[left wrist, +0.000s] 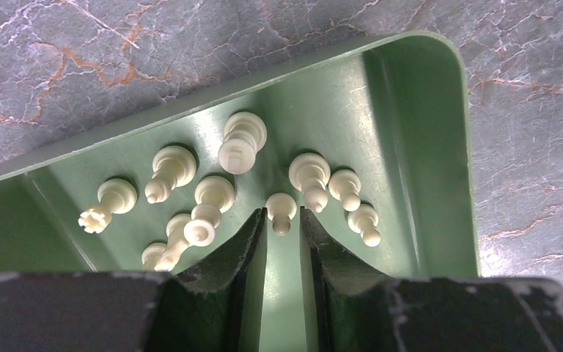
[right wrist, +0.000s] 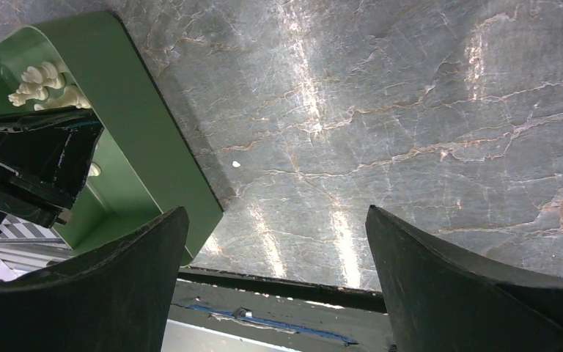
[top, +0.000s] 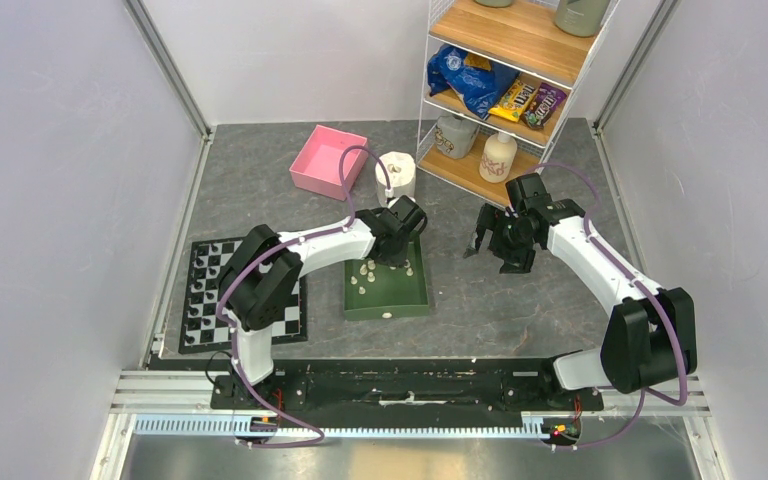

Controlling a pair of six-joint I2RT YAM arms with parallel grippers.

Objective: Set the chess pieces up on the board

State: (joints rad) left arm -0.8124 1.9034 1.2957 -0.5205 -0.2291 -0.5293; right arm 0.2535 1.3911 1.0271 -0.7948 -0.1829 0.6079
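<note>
We look down on a grey marbled worktop (top: 520, 300) closed in by pale walls, with a wire shelf unit (top: 505, 95) of snacks and bottles at the far right. The cream chess pieces (left wrist: 212, 194) stand upright in the green tray (left wrist: 418, 110) at mid-worktop. The board (top: 205, 305) lies well apart at the left edge. The left gripper (left wrist: 282, 220) is down in the tray, drawn narrow around one small piece (left wrist: 281, 209); we cannot tell whether it presses it. The right gripper (right wrist: 275, 213) hangs wide over bare worktop beside the tray.
</note>
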